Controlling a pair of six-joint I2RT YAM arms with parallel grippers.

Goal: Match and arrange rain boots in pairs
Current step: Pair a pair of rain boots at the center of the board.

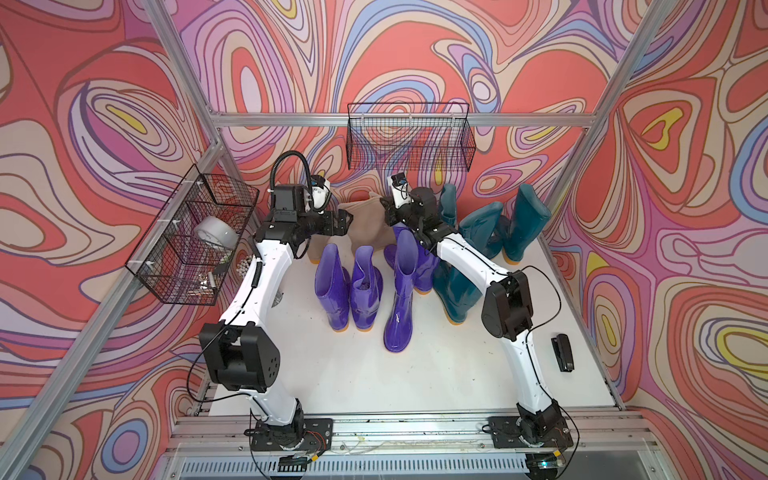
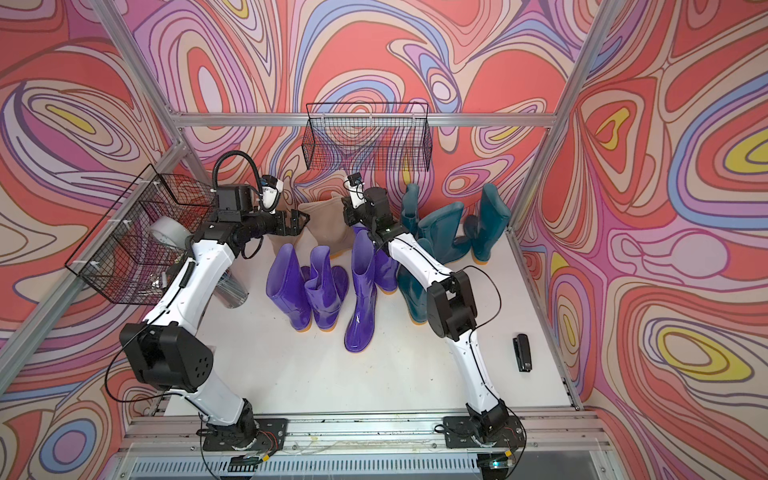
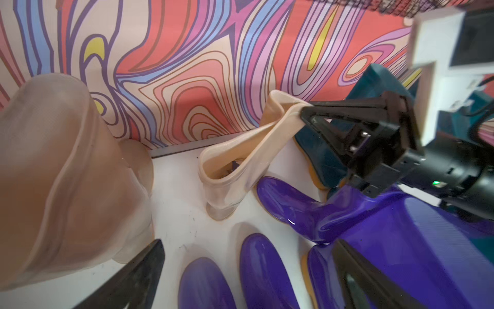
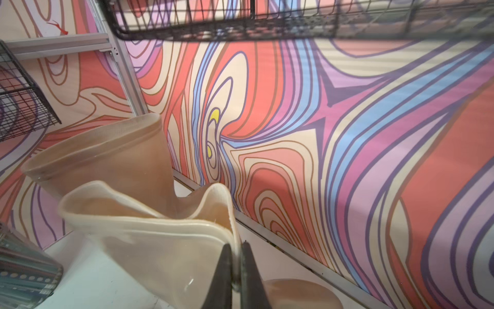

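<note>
While the right gripper pinches the cuff of one beige boot, its mate stands at nine o'clock, just beside the spread left gripper.

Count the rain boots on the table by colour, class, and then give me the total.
Purple boots: 4
Teal boots: 4
Beige boots: 2
Total: 10
</note>
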